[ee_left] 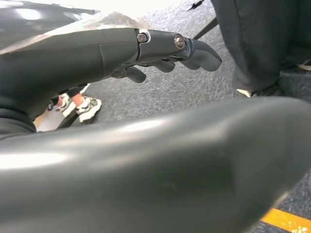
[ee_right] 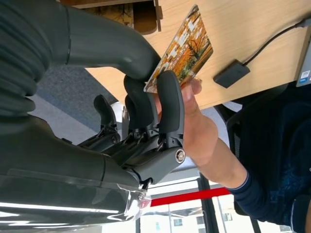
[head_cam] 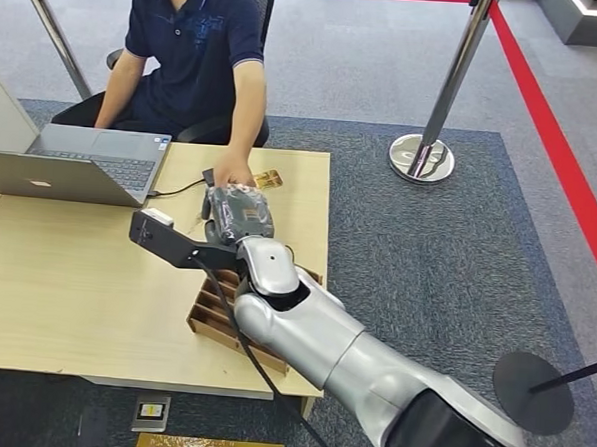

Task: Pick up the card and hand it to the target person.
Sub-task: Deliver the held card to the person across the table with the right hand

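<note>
You are at the handover itself, and by the look of things most of the task lies behind you. Your right hand (head_cam: 239, 212), dark and many-fingered at the end of the silver arm that sweeps up from the lower right of the head view, is stretched over the pale wooden table (head_cam: 66, 271) toward the person in the navy polo shirt (head_cam: 194, 53) seated at the upper left. In the right wrist view the glossy rectangular card printed in orange and gold (ee_right: 183, 48) sits in the upper middle of the frame, pinched between your thick grey thumb and a dark finger (ee_right: 169, 99); so the pick-up is done and the card is off the table. The person's hand (ee_right: 198, 128) has come up to it, fingertips touching the card's lower edge just beside your finger, so both of you seem to have hold of it at once. In the head view the card shows as a small golden sliver (head_cam: 268, 179) past your fingers, near the table's far edge. What remains, I judge, is to loosen the pinch once the person's grip is firm, then draw the arm back over the brown slotted wooden card rack (head_cam: 226, 320) near the table's near right corner. Your left hand (ee_left: 161, 53) hangs low over grey carpet, fingers stretched out and apart, holding nothing.
</note>
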`<state>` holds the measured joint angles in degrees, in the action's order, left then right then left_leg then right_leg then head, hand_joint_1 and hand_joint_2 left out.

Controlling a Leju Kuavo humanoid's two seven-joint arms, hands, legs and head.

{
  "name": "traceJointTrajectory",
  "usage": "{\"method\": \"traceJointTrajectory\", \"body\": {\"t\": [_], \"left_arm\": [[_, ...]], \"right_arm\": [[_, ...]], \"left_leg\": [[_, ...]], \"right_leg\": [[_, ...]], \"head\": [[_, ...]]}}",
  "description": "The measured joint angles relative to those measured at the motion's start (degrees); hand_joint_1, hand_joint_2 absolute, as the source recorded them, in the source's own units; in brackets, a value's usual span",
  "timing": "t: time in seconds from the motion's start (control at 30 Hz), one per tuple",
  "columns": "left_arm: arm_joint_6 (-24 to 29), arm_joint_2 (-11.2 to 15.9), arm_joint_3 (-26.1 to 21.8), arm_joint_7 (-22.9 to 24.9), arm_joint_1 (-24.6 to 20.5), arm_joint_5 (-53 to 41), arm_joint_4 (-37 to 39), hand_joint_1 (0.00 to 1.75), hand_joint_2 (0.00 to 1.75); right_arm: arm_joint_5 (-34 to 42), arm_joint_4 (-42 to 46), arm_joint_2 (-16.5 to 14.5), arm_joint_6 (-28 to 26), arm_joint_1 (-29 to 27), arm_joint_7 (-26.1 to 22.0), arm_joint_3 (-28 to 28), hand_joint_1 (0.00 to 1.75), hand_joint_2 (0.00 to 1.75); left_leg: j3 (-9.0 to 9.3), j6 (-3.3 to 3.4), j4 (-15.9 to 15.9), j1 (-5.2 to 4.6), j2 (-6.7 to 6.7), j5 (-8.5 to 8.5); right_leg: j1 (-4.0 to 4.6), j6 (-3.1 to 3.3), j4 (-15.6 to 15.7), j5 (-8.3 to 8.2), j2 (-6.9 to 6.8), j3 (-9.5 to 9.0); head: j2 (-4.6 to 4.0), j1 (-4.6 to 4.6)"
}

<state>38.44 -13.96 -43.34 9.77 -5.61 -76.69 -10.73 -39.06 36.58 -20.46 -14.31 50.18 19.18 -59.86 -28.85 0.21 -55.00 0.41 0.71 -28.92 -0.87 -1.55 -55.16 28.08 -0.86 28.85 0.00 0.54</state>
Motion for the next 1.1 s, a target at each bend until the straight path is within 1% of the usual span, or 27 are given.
{"method": "traceJointTrajectory", "body": {"t": [0.07,0.1,0.37,1.1], "left_arm": [[-0.39,-0.03,-0.01,1.17,-0.76,-0.14,0.01,0.0,0.0],[-0.46,-0.04,-0.01,1.41,-1.09,-0.17,0.02,0.0,0.0],[-0.66,-0.08,-0.01,1.53,-1.62,-0.09,0.01,0.0,0.0],[-0.85,-0.12,-0.01,1.53,-1.63,-0.07,0.02,0.0,0.0]], "right_arm": [[0.72,-0.57,-0.01,-0.02,0.22,-0.14,-0.89,0.11,1.75],[0.89,-0.77,-0.02,-0.04,0.33,-0.22,-1.28,0.0,1.75],[1.33,-1.81,-0.02,-0.04,0.9,-0.32,-3.88,0.0,1.75],[1.5,-2.21,-0.02,-0.01,1.06,-0.32,-5.45,0.0,1.75]], "left_leg": [[0.0,0.0,0.0,0.0,0.0,0.0],[0.0,0.0,0.0,0.0,0.0,0.0],[0.01,0.0,0.0,0.0,0.0,0.0],[0.02,0.0,-0.01,0.0,-0.01,0.0]], "right_leg": [[0.0,0.0,0.0,0.0,0.0,0.0],[0.0,0.0,0.0,0.0,0.0,0.0],[0.0,0.0,0.0,0.0,0.0,0.0],[0.0,0.0,0.0,0.0,0.0,-0.01]], "head": [[0.0,0.0],[0.0,0.01],[0.0,-0.01],[0.0,-0.01]]}}
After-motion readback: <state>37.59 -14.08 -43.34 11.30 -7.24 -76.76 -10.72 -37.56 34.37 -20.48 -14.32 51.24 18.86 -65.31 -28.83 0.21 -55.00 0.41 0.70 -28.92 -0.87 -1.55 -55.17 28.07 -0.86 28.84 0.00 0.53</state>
